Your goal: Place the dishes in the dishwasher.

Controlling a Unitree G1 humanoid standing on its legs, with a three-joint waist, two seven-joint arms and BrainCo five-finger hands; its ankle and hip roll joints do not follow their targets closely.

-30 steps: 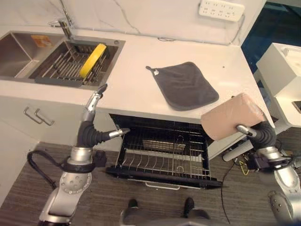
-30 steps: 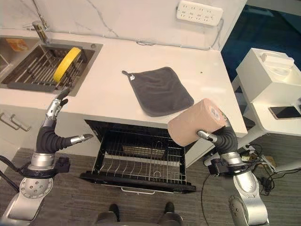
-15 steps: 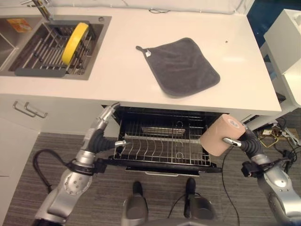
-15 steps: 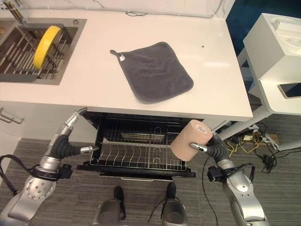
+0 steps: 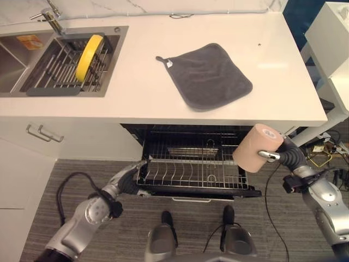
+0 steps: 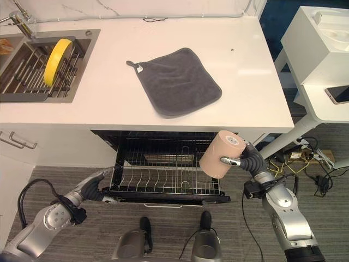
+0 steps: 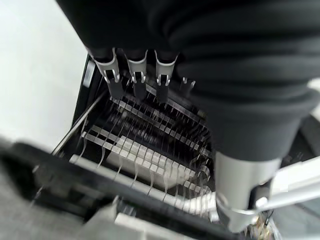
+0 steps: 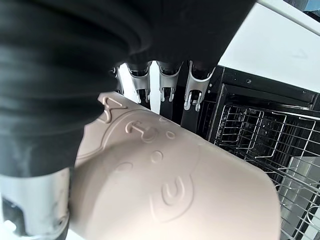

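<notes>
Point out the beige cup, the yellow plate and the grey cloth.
beige cup (image 6: 219,155), right eye view, on its side wall.
yellow plate (image 5: 88,50), left eye view, on its rim, standing in the sink rack.
grey cloth (image 6: 177,82), right eye view, at its middle.

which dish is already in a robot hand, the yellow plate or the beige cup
The beige cup: the right robot hand grips it beside the open dishwasher rack. The yellow plate stands on edge in the sink rack, untouched.
</notes>
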